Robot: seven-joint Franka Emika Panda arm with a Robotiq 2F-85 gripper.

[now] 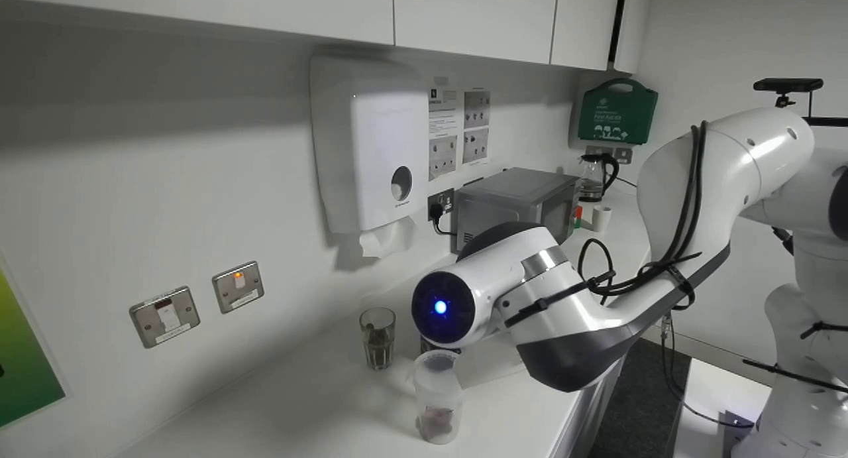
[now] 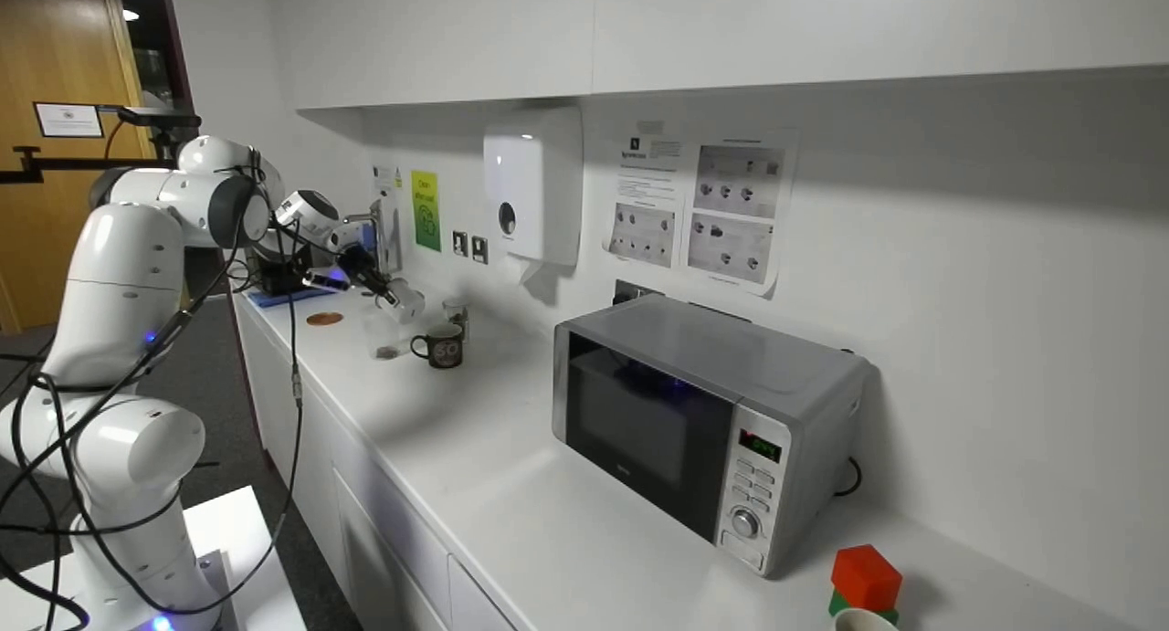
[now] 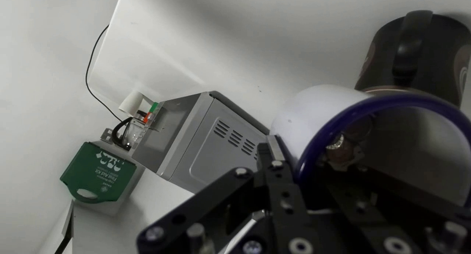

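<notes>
A white cup [image 3: 316, 110] was held above the counter [image 2: 457, 448], its wall pinched by the tool [image 3: 297, 154]. Its blue rim [image 3: 397, 99] was revealed only by the wrist view, where the mouth was turned toward the camera and the long axis was slanted away to the upper left. Near it, a dark mug [image 2: 445, 348], a glass [image 1: 379, 339] and a clear container [image 1: 438, 395] were set. A microwave's [image 2: 658, 421] lit display [image 2: 760, 446] was shown only in an exterior view.

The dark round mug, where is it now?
In an exterior view, the dark round mug stands on the white counter, left of the grey boxy microwave, in front of the clear glass tumbler.
</notes>
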